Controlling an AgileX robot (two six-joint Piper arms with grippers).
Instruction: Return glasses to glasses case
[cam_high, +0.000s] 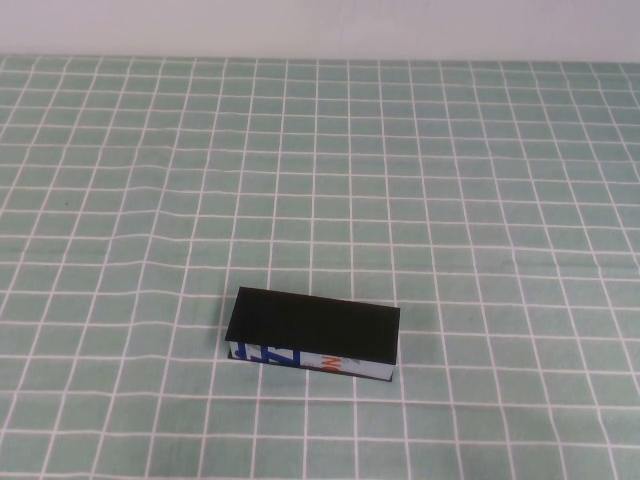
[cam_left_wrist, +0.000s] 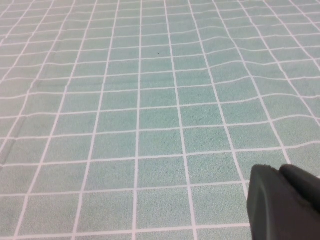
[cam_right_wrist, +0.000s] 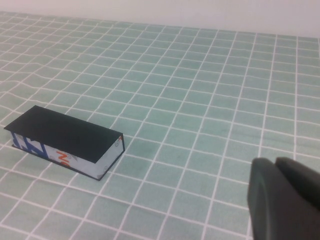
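The glasses case (cam_high: 315, 335) lies closed on the green checked cloth, near the front middle of the table. Its matte black lid is on top and its white front with blue and orange print faces me. It also shows in the right wrist view (cam_right_wrist: 65, 141), some way from my right gripper (cam_right_wrist: 276, 162), which is shut and empty. My left gripper (cam_left_wrist: 280, 170) is shut and empty over bare cloth. Neither arm shows in the high view. The glasses are not in view.
The green cloth with a white grid (cam_high: 320, 180) covers the whole table, with slight wrinkles. A pale wall (cam_high: 320, 25) runs along the far edge.
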